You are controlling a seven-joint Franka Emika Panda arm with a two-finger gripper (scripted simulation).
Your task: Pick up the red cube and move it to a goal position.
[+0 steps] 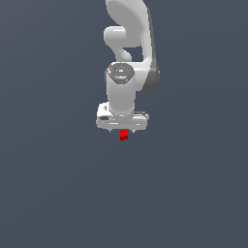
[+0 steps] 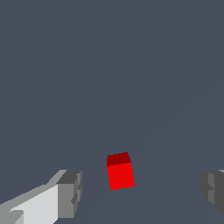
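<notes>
The red cube is a tiny bright red block on the plain grey floor, showing just under the white gripper in the exterior view. The arm hangs straight down over it. In the wrist view the red cube lies in the wide gap between the two grey fingertips, closer to that one than to the other, touching neither. The gripper is open and holds nothing.
A flat dark grey floor spreads on all sides of the arm. No other object or marker shows in either view.
</notes>
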